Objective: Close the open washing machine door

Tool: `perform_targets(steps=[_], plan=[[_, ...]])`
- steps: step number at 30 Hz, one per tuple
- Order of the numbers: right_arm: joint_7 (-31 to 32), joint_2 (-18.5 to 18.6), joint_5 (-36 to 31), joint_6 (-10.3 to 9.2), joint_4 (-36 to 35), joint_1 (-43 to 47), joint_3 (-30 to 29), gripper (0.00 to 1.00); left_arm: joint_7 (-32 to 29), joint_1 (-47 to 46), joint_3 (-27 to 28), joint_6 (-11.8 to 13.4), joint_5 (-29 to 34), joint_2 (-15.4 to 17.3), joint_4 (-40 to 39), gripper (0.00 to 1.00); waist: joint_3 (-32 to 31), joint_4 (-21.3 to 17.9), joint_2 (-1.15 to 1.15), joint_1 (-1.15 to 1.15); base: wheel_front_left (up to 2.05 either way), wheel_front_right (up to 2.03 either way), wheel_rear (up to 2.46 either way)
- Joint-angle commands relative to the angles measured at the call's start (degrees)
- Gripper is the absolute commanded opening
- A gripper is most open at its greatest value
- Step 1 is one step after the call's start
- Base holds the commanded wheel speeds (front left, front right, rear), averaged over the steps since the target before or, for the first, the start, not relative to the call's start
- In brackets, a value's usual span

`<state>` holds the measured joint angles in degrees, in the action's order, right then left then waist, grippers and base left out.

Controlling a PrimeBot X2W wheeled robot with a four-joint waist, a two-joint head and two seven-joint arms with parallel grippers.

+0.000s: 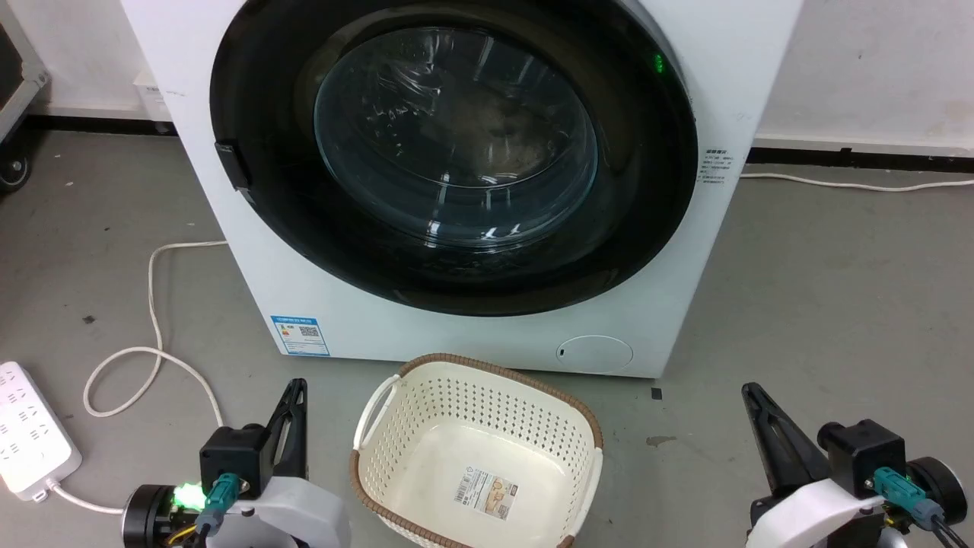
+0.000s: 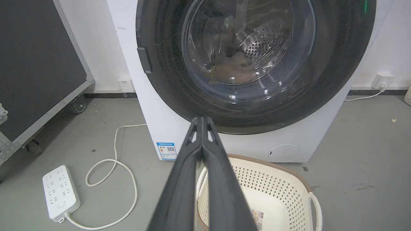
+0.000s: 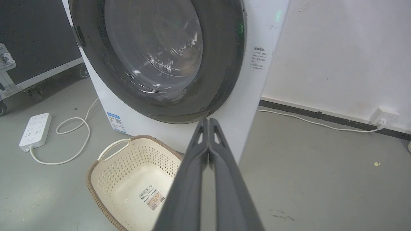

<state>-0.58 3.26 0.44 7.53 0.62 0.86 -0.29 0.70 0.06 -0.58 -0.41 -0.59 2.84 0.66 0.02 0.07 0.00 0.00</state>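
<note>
The white washing machine (image 1: 472, 335) stands straight ahead, its blue sticker at the lower left corner. Its round black-rimmed door (image 1: 456, 144) with the bulging glass centre lies flush against the front, handle at the left rim. The same door (image 2: 253, 54) shows in the left wrist view, and the door (image 3: 157, 54) appears at an angle in the right wrist view. My left gripper (image 1: 298, 384) sits low at the left, shut and empty. My right gripper (image 1: 749, 390) sits low at the right, also shut and empty. Both are well short of the machine.
A cream perforated basket (image 1: 475, 449) with a brown rim sits on the floor between my grippers, right in front of the machine. A white power strip (image 1: 30, 434) and looping cable (image 1: 152, 304) lie at the left. A black wheeled case (image 2: 38, 70) stands further left.
</note>
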Motion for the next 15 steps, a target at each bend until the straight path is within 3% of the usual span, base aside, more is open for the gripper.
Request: perform_targets(steps=[1, 15], plan=[[0.2, -0.4, -0.4, -0.04, -0.5, -0.8, 0.2, 0.0, -0.4, -0.1, 0.4, 0.3, 0.4, 0.0, -0.5, 0.0, 0.0, 0.0, 0.0, 0.0, 0.0, 0.0, 0.0], [0.6, -0.4, -0.4, -0.04, -0.6, -0.9, 0.3, 0.0, -0.7, -0.1, 0.6, 0.4, 0.6, 0.0, -0.7, 0.0, 0.0, -0.1, 0.0, 0.0, 0.0, 0.0, 0.0]])
